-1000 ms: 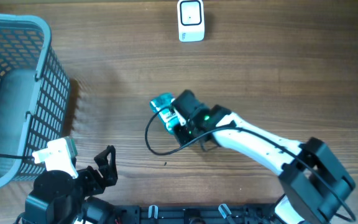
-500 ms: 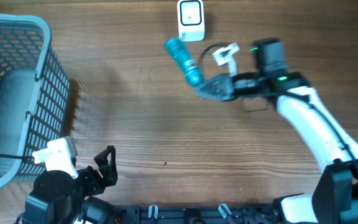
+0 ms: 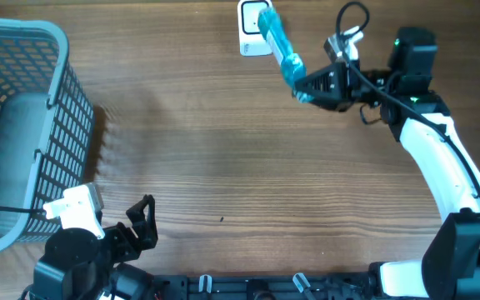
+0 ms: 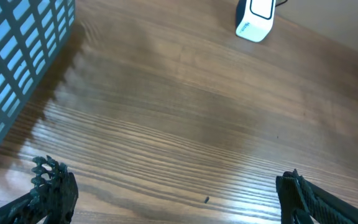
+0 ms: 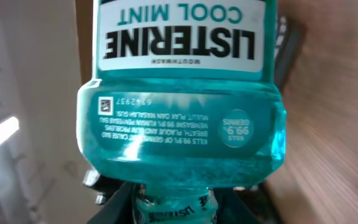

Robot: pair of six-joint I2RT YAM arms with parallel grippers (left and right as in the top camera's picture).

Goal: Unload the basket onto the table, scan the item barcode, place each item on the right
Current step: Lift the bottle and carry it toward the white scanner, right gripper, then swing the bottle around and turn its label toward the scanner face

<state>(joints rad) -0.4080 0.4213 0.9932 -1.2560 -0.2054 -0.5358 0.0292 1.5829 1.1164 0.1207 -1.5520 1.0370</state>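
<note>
Overhead view straight down on the table (image 3: pixel 223 167); left wrist view low and oblique from the near edge toward the scanner (image 4: pixel 255 18) at the far edge, shared with overhead; right wrist view close against the bottle (image 5: pixel 179 93).

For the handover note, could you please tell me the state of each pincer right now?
Left pincer: open, empty.
Right pincer: shut on the bottle.

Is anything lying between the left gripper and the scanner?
No, just bare wooden table, apart from a tiny dark speck near the left gripper. The left wrist view shows the stretch up to the scanner.
</note>
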